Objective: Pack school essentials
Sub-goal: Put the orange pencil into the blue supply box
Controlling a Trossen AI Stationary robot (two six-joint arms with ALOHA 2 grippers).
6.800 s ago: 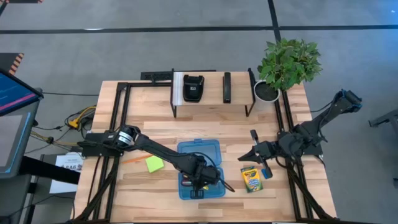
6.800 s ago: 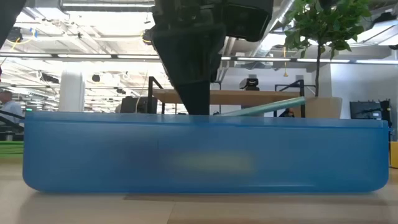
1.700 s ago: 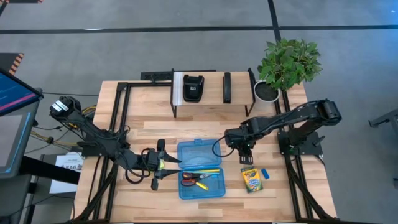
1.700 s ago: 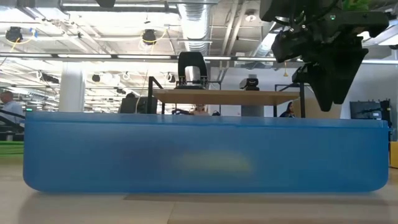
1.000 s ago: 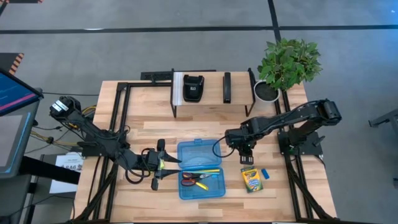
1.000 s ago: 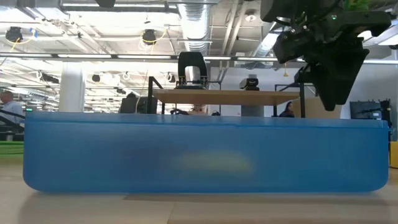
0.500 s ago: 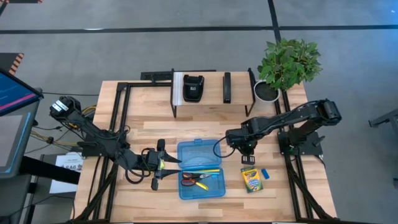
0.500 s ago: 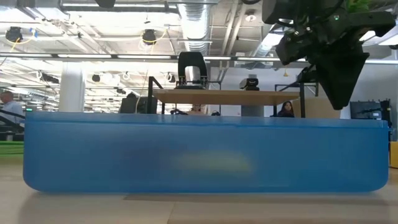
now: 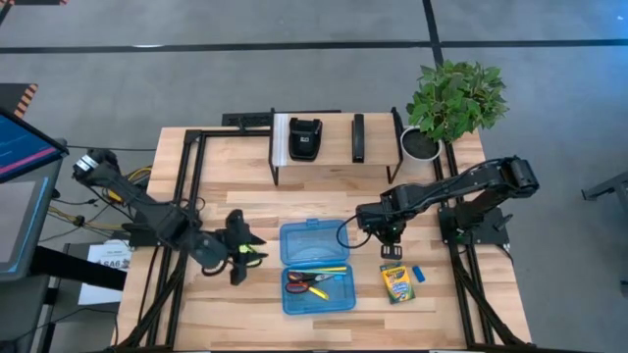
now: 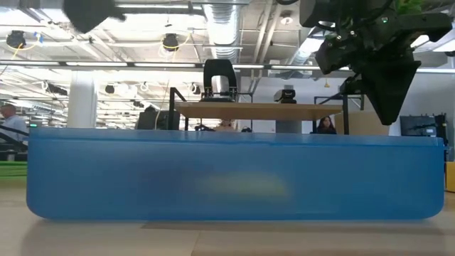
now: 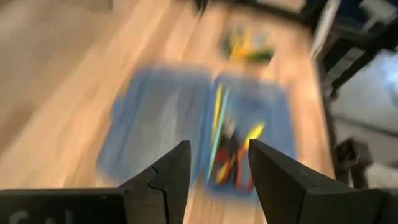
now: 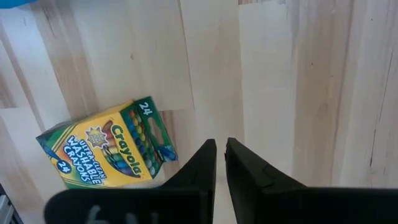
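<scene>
Your left gripper [image 9: 238, 251] hung over the table [image 9: 226, 206] just left of the blue case [image 9: 314, 238]. Its fingers [image 11: 176, 168] stood well apart, and through the gap you could see only the case [image 11: 161, 118] beyond, so it had hold of nothing. A lime-green sliver of the sticky pad [image 9: 255, 250] showed right beside that gripper in the high view. The two did not touch.

Your right gripper [image 9: 391, 240] pointed down at bare wood just behind the crayon box [image 9: 395, 281]. Its fingers [image 12: 202, 168] were drawn almost together, with only a thin slit between them, and they gripped nothing. The crayon box [image 12: 106, 146] lay flat on the table just beside that gripper [image 12: 221, 144], not touching it. In the low view the same gripper [image 10: 390, 117] hung above the right end of the case wall [image 10: 227, 178].

The case lay open and flat. A yellow pencil [image 9: 319, 270] lay across its middle, and the red scissors [image 9: 307, 285] lay in the half nearer the table's front edge. The small blue eraser [image 9: 418, 276] sat on the wood just right of the crayon box.

At the back, the black device [image 9: 305, 138] stood on its rack, and the plant [image 9: 454, 98] filled the rear right corner.
</scene>
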